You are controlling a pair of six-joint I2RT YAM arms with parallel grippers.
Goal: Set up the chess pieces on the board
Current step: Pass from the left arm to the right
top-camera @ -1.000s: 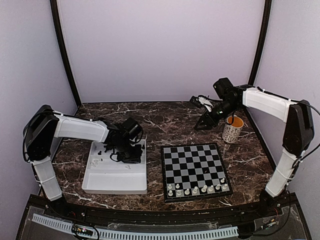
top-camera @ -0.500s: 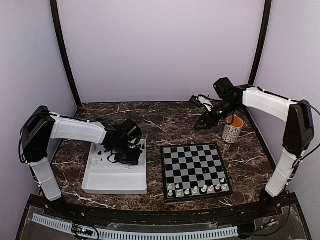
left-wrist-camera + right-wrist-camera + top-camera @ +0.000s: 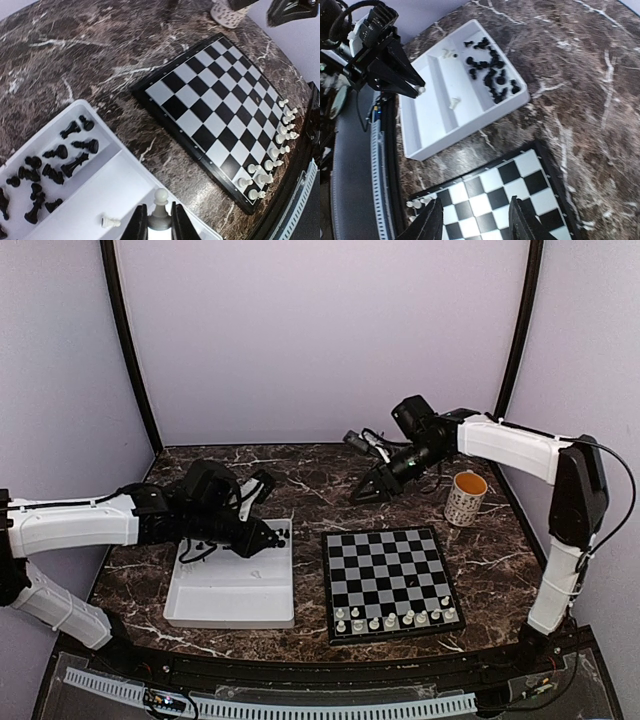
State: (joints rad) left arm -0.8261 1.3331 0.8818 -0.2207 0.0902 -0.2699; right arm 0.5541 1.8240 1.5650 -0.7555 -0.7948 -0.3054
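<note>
The white pawn [image 3: 160, 202], clamped seemingly by its base alone in the left hand [image 3: 159, 226], could be dropped beside the tray's [image 3: 122, 172] edge.

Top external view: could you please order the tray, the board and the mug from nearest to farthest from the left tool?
1. Tray, on the left, right under the left tool, which grips a white piece.
2. Board, to the tool's right, centre-right of the table.
3. Mug, far right, beyond the board.
</note>
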